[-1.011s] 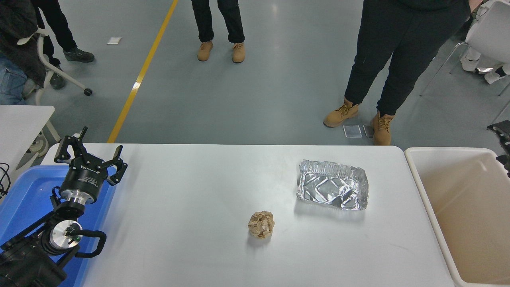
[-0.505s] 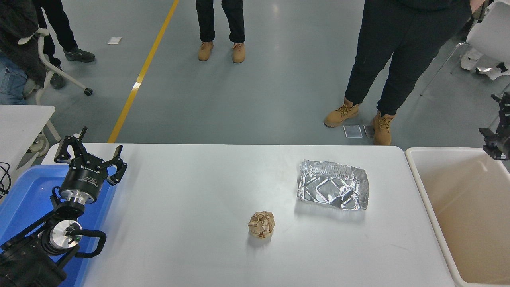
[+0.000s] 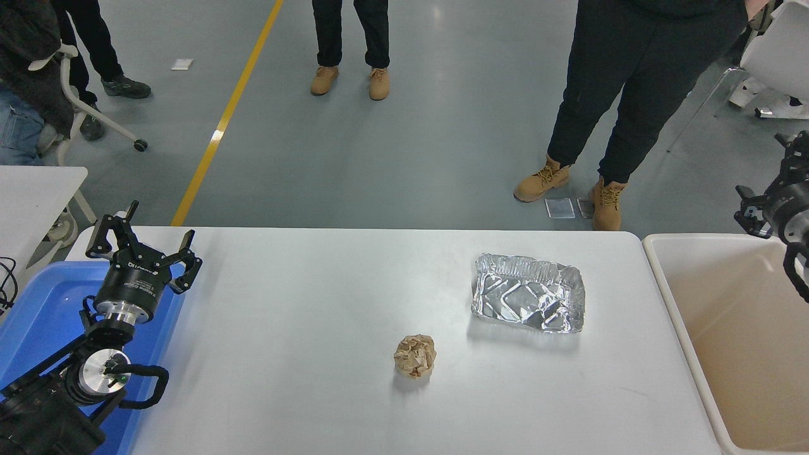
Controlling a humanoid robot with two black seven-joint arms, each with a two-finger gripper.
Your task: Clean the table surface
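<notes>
Since a moment ago the right end effector point(image 3: 768, 205), fingers' spread unclear, has pushed further in above the beige bin point(image 3: 708, 328), right of the tabletop point(image 3: 303, 328) bearing a foil tray point(image 3: 528, 302) and crumpled paper ball point(image 3: 415, 356); left end effector point(image 3: 144, 248), fingers apart, parked over the blue bin point(image 3: 38, 303).

- A workshop or test hall is suggested by the grey sealed floor point(image 3: 411, 158).
- A yellow floor line point(image 3: 227, 114) is painted across it.
- Work boots point(image 3: 543, 180) are worn by onlookers.

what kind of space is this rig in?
Likely a robotics lab or workshop floor: grey floor with a yellow line, onlookers' boots by the table surface, and a beige bin beside it.
</notes>
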